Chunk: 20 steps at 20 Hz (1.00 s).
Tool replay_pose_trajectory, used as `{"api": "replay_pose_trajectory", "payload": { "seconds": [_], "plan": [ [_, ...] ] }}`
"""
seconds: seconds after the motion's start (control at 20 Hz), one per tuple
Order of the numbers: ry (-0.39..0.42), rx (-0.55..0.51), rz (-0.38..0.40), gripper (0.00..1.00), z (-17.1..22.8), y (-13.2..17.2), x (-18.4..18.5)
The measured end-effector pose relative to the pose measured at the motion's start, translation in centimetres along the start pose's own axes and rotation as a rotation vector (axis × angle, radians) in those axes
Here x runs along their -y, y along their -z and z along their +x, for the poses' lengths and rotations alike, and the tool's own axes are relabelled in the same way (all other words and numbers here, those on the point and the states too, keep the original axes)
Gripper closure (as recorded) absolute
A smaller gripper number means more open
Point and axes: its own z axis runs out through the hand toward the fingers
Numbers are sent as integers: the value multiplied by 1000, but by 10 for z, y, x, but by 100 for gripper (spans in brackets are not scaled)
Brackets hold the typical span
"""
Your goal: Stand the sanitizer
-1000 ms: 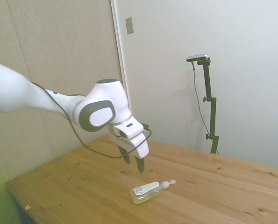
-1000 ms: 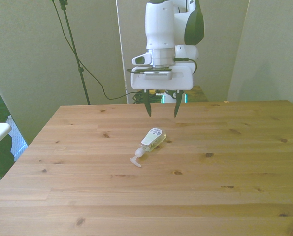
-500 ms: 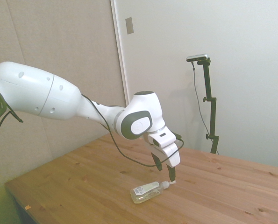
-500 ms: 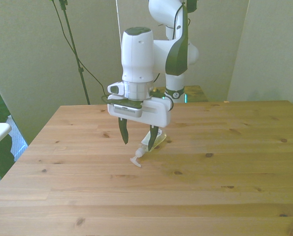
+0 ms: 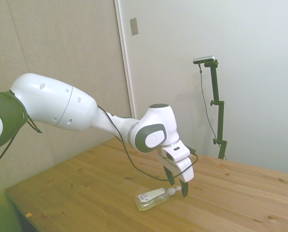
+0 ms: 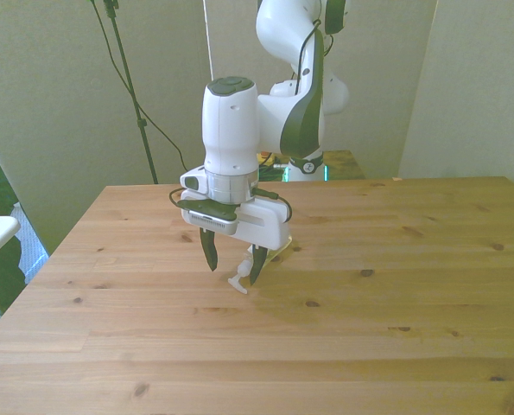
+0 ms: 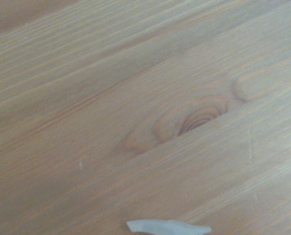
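the sanitizer (image 5: pixel 153 197) lies on its side on the wooden table (image 6: pixel 395 285), around the middle of it, with the white pump nozzle (image 6: pixel 237 283) pointing toward the near edge in the front view and the label facing up. the gripper (image 6: pixel 231 264) hangs low just above the nozzle end, its two dark fingers apart and holding nothing; in the front view one finger is beside the nozzle on the front view's left and the other is over the neck of the bottle. the wrist view shows only wood grain with a knot and a small pale sliver of the nozzle (image 7: pixel 167 227) at the edge. i judge the bottle to be light, with smooth clear plastic that may slip, and the body can give a little under pressure because it is thin. the pump top is hard but narrow, so a hold there could let the bottle swing. a hold across the neck or the upper body seems safer for tipping it upright on its small base.
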Motion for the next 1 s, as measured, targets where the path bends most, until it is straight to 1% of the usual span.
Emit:
{"api": "replay_pose_trajectory", "payload": {
  "seconds": [0.2, 1.0],
  "plan": [
    [-11, 17, 0, 100, 2, -10, 2],
    [20, 52, 27, 100, 5, -12, -2]
  ]
}}
